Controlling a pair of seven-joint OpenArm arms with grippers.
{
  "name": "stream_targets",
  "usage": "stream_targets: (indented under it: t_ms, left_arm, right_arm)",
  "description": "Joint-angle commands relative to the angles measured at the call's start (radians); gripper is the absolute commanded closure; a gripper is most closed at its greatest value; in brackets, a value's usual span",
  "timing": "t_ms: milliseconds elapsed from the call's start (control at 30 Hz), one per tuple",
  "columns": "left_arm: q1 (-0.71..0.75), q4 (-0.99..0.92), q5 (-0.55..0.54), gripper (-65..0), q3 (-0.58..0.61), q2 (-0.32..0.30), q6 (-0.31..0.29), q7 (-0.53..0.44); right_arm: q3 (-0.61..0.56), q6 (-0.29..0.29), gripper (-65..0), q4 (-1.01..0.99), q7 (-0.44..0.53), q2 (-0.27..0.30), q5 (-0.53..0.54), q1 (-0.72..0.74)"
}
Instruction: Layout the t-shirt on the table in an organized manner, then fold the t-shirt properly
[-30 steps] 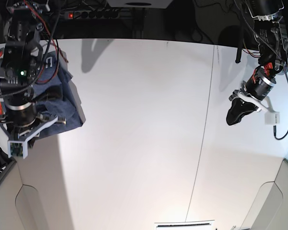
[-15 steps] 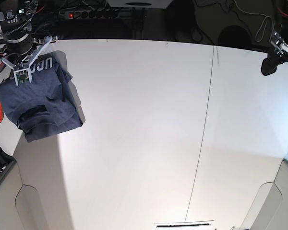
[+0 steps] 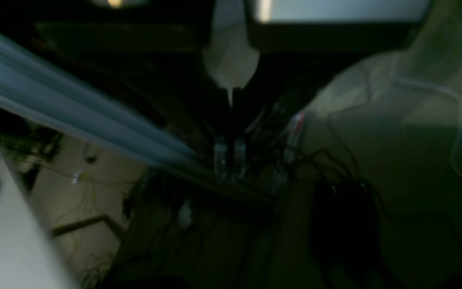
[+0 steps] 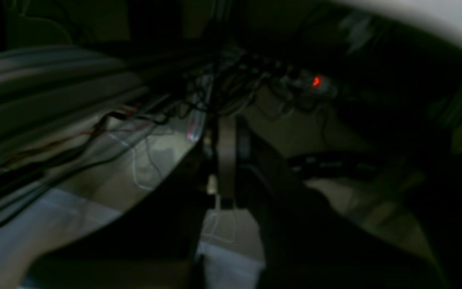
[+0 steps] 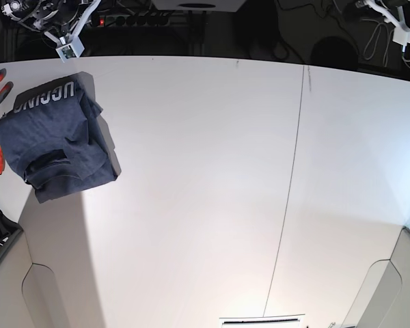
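Base view has the t-shirt [image 5: 55,140] folded into a compact bundle near the far left corner of the table [image 5: 212,191], white lettering facing up along its far edge. Both arms are pulled up off past the table's far edge: right gripper [image 5: 67,42] sits just beyond the shirt's lettered end, not touching it, while left gripper [image 5: 396,24] is well apart at the opposite corner. Both claws are clenched on nothing (wrist views are too dark and blurry to add much).
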Motion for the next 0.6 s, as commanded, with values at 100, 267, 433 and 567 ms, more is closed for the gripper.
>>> stream_targets:
  t_ms: [100, 267, 433, 567]
  left_arm:
    - [-0.047, -0.076, 0.102, 0.0, 0.173, -0.015, -0.013, -0.115]
    - [-0.126, -0.142, 0.219, 0.0, 0.373, -0.008, -0.013, -0.177]
    - [-0.187, -0.174, 0.361, 0.0, 0.478, 0.045, -0.013, -0.255]
    - [-0.201, -0.188, 0.495, 0.0, 0.485, 0.107, -0.013, -0.340]
  right_arm:
    - [-0.036, 0.050, 0.0, -0.232, 0.047, 0.040, 0.016, 0.070]
    - [-0.144, 0.072, 0.0, -0.505, 0.050, 0.044, 0.073, 0.193]
    - [-0.311, 0.067, 0.0, -0.655, 0.073, 0.043, 0.123, 0.287]
    - [-0.433, -0.021, -2.1, -0.687, 0.167, 0.043, 0.125, 0.330]
